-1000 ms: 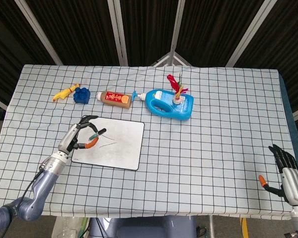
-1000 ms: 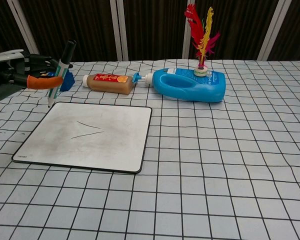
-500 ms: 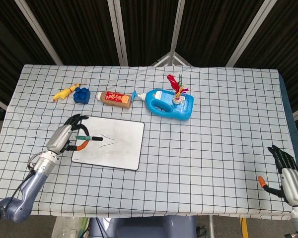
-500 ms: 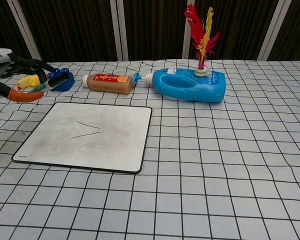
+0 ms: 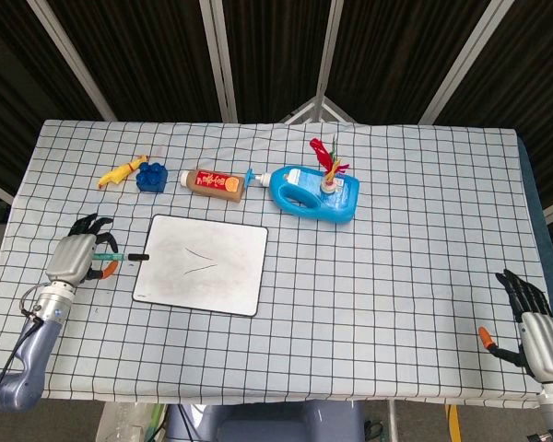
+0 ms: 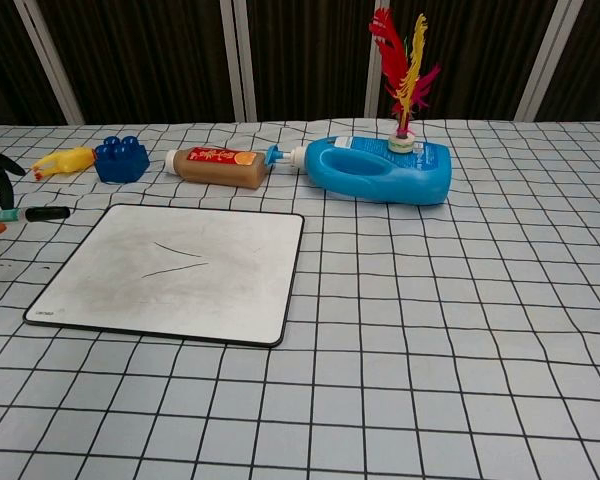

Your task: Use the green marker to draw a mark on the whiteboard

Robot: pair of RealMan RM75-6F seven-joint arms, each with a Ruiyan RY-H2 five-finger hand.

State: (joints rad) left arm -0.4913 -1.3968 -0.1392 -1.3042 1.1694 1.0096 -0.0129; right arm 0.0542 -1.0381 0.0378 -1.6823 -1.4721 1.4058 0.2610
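At the left edge, the left hand grips the green marker beside the whiteboard; the right hand, lower right, lies open, holding nothing.

bright, even light; sharp focus

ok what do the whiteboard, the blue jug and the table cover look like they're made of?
Whiteboard: smooth, glossy coated panel with a thin dark rim, greyed with smudges.
Blue jug: moulded plastic, going by its soft sheen and built-in handle.
Table cover: probably woven cloth, matte, with faint wrinkles in the grid.
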